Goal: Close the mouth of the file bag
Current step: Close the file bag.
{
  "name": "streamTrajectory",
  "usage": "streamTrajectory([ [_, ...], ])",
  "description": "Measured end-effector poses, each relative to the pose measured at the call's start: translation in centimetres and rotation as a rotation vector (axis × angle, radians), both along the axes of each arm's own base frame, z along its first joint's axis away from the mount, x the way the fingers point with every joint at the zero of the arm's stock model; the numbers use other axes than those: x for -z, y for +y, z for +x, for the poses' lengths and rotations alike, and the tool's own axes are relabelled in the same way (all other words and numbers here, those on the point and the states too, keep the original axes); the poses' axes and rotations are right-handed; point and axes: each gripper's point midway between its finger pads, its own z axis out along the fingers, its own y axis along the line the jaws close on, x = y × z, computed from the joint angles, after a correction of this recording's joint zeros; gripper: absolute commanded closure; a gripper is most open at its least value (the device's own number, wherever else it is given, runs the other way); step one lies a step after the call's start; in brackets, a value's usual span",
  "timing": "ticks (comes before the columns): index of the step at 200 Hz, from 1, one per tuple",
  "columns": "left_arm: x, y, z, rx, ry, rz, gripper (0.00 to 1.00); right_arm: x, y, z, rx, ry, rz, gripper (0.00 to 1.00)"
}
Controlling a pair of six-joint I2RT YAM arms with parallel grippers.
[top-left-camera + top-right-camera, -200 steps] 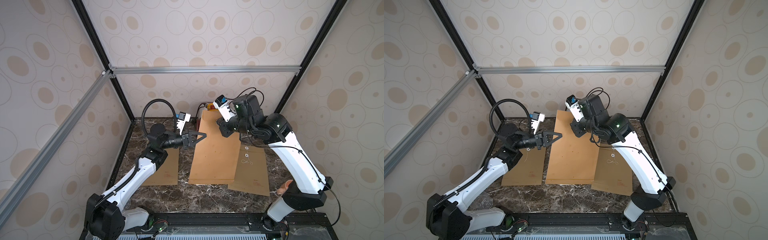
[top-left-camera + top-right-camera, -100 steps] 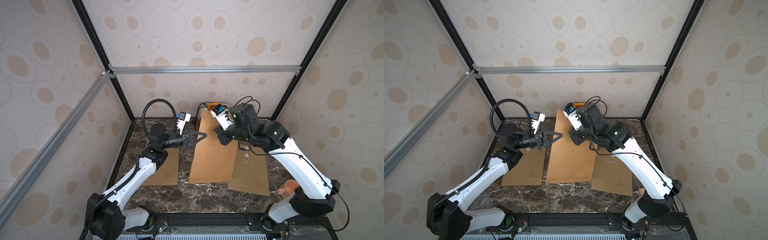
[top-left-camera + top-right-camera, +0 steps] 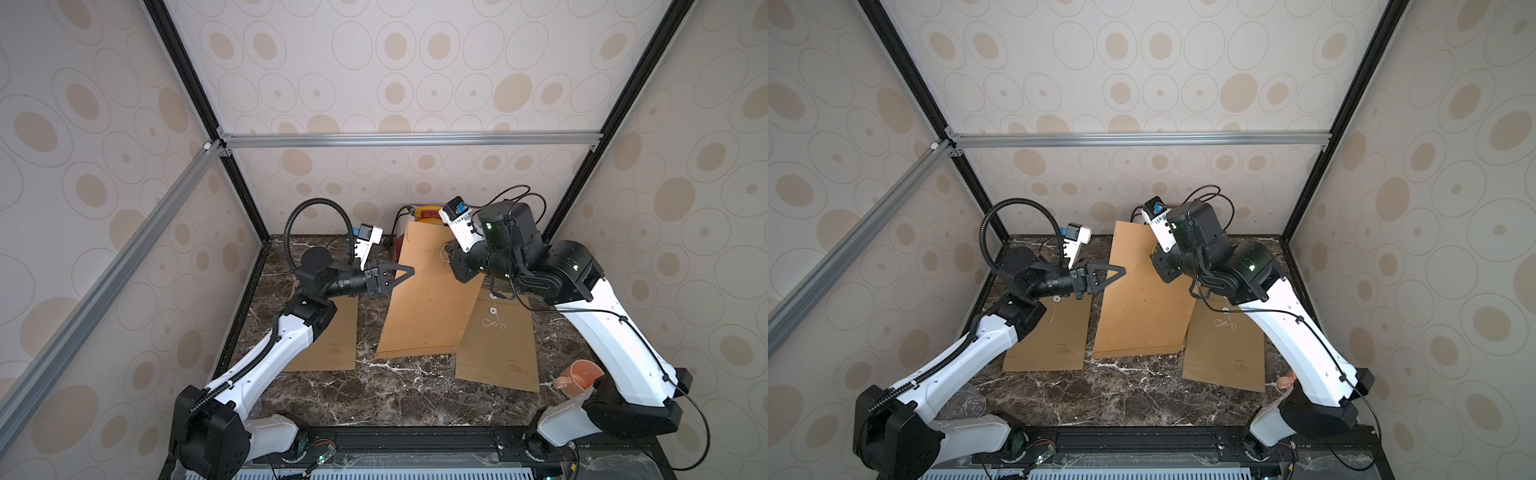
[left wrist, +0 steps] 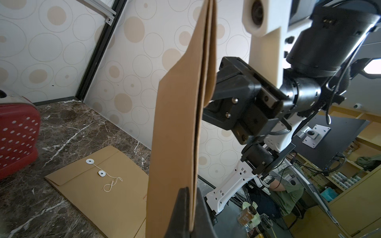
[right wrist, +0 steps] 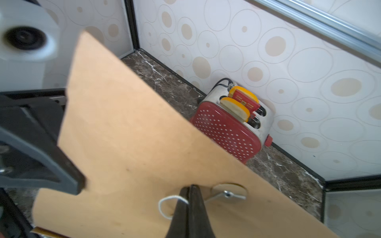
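A red toaster (image 5: 226,134) dotted with white stands at the back of the dark marble tabletop (image 3: 395,395), against the circle-patterned wallpaper (image 3: 395,83). Its slots hold a yellow-crusted toy bread slice (image 5: 235,109) and a red-and-yellow piece (image 5: 244,99). Two kraft envelopes lie flat on the marble — the left envelope (image 3: 343,332) squarely, the right envelope (image 3: 498,353) slightly skewed, its flap folded down, with two white discs (image 4: 89,161) and a loose loop of string (image 4: 111,184). A salmon mug (image 3: 579,374) sits at the front right corner. An aluminium rail (image 3: 407,139) spans the rear wall — and beyond the enclosure, the left wrist view shows a person in a green shirt (image 4: 288,191).
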Motion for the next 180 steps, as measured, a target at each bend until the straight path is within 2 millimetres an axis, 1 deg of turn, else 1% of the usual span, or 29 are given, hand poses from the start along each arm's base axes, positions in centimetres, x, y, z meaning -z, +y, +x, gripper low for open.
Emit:
streamTrajectory([
  [31, -0.7, -0.4, -0.8, 0.042, -0.008, -0.026, 1.0, -0.1, -1.5, 1.0, 0.032, -0.041, -0.048, 1.0],
  [52, -1.1, -0.6, -1.4, 0.068, -0.014, -0.039, 1.0, -0.5, -2.0, 1.5, 0.037, -0.06, -0.052, 1.0],
  [77, -1.4, -0.9, -1.7, 0.095, -0.014, -0.052, 1.0, -1.0, -1.8, 1.6, 0.02, -0.071, -0.032, 1.0],
  [108, -1.6, -1.0, -1.9, 0.111, -0.008, -0.063, 1.0, -0.9, -1.6, 1.5, 0.004, -0.065, -0.023, 1.0],
  [127, -1.5, -1.1, -1.9, 0.116, -0.001, -0.064, 1.0, -0.9, -2.0, 1.8, 0.016, -0.059, -0.025, 1.0],
  [144, -1.4, -1.3, -1.8, 0.12, 0.004, -0.064, 1.0, -1.4, -2.3, 2.3, 0.03, -0.058, -0.025, 1.0],
  [164, -1.1, -1.4, -1.7, 0.126, 0.013, -0.061, 1.0, -1.8, -2.1, 2.4, 0.024, -0.056, -0.019, 1.0],
  [180, -1.1, -1.7, -2.0, 0.136, 0.015, -0.06, 1.0, -1.6, -1.9, 2.4, 0.013, -0.05, -0.024, 1.0],
])
